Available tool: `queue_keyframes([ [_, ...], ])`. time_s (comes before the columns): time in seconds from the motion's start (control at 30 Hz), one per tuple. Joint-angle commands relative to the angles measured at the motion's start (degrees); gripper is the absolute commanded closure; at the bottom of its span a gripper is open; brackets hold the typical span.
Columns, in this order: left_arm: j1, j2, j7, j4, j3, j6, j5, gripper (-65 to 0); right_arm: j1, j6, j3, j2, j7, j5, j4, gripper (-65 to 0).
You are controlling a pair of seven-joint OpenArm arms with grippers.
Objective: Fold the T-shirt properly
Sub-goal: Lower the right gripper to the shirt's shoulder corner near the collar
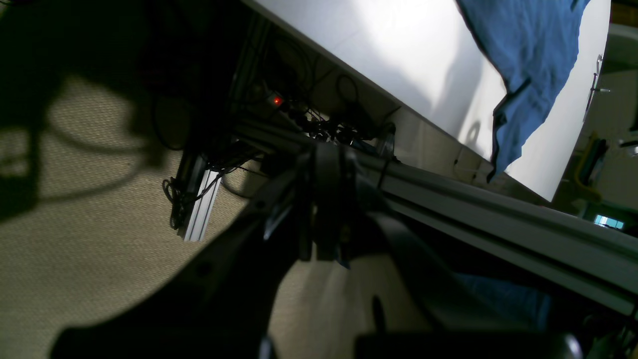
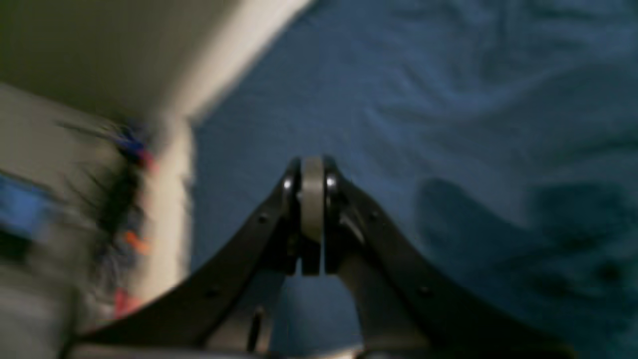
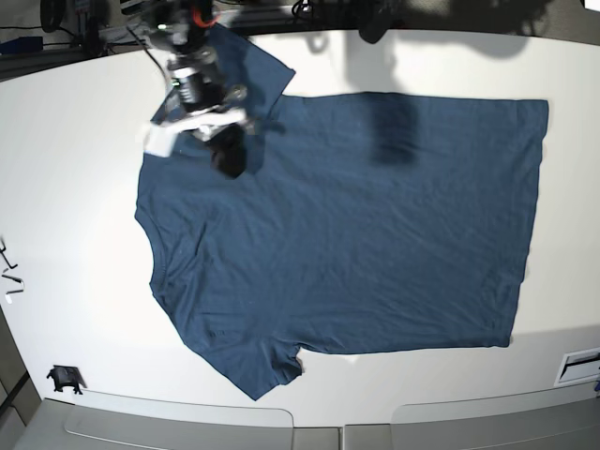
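Note:
The dark navy T-shirt (image 3: 356, 225) lies spread flat on the white table (image 3: 75, 187), collar to the left, one sleeve at the back left and one at the front. My right gripper (image 3: 230, 161) hovers over the shirt's back-left shoulder; the blurred right wrist view shows my right gripper (image 2: 312, 167) shut with nothing in it above the blue T-shirt (image 2: 448, 124). My left gripper (image 1: 326, 159) is shut and empty, off the table's far side, facing the floor. In that view a sleeve of the T-shirt (image 1: 528, 60) hangs over the table edge.
A small black clip (image 3: 64, 378) sits at the front left corner and a white tag (image 3: 581, 361) at the front right. Beneath the table edge run an aluminium frame rail (image 1: 498, 219) and cables with a red-lit power strip (image 1: 276, 100).

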State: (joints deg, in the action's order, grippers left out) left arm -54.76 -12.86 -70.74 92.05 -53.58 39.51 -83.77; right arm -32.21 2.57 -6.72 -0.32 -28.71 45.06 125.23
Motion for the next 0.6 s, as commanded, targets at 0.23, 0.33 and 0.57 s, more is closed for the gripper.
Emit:
queue_keyframes([
  [0.23, -1.1, -0.5, 0.0, 0.7, -0.6, 0.5, -1.2, 0.0, -0.4, -6.3, -23.6, -6.5, -6.5, 16.9, 1.0, 0.0],
  [0.33, -1.1, -0.5, -0.4, 0.7, -0.6, 0.5, -1.2, 0.0, -1.5, -6.2, -26.8, -6.5, -7.0, 16.7, 0.2, 0.0],
  [0.57, -1.1, -0.5, -0.4, 0.7, -0.6, 0.5, -1.2, 0.0, -3.2, -6.3, -28.2, -6.5, -7.6, 8.8, -8.0, 0.0],
])
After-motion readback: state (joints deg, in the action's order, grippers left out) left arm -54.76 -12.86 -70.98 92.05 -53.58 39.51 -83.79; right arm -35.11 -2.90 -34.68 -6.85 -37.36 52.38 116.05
